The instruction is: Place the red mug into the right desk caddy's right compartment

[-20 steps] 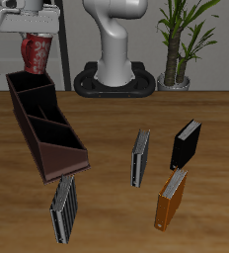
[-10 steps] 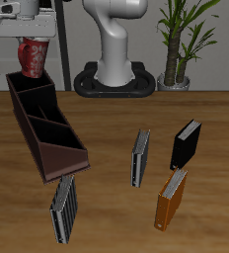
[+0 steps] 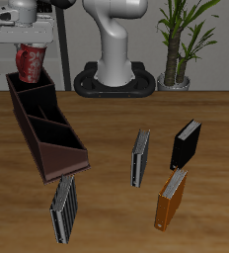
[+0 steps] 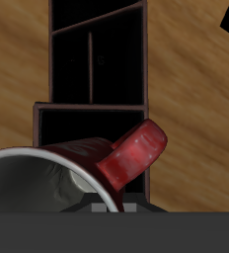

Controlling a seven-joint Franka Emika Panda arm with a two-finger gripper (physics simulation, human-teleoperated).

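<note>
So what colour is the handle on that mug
Red, like the rest of the red mug; the wrist view shows the handle best.

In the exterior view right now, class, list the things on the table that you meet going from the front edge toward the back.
Grey book → orange book → second grey book → black book → right desk caddy, whose far end lies beneath the red mug held by the gripper.
</note>
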